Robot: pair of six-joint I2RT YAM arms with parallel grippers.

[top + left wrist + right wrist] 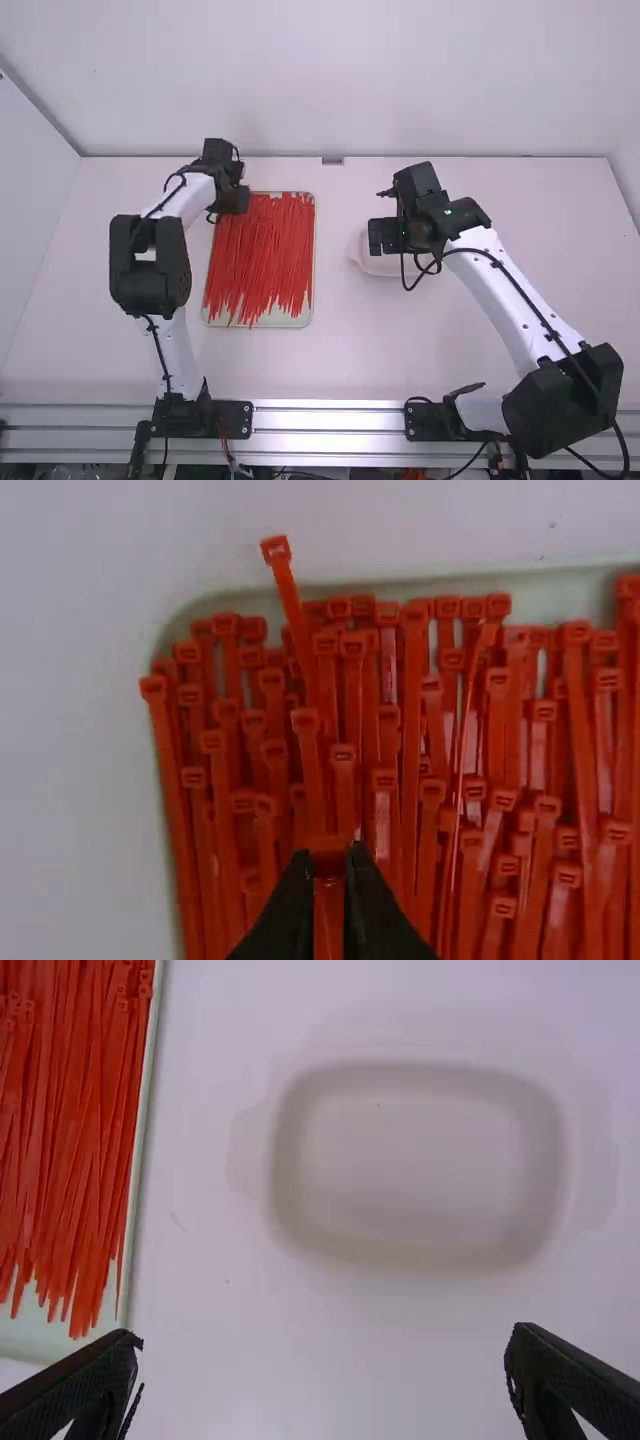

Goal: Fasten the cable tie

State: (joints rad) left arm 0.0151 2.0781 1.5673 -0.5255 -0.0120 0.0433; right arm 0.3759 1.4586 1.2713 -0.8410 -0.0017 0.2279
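Step in hand: picking one tie from the stock.

The tray [305, 320] lies on the table [450, 330]. It holds a loose layer of red cable ties [262, 255] running near to far.

Just beside the tray, on its right, stands a shallow white dish [415, 1160]. The right gripper [322, 1345] hovers over the dish with its fingers spread wide and nothing between them.

At the tray's far left corner, the left gripper [328, 852] is just above the pile. Its fingers are closed almost together on the strap of a single cable tie [296, 670]. The head of this tie is right at the fingertips.

Next move, as judged: lift this tie clear of its neighbours without dragging others along. Then present its tail to the right gripper, so that the tail can be threaded through the head.
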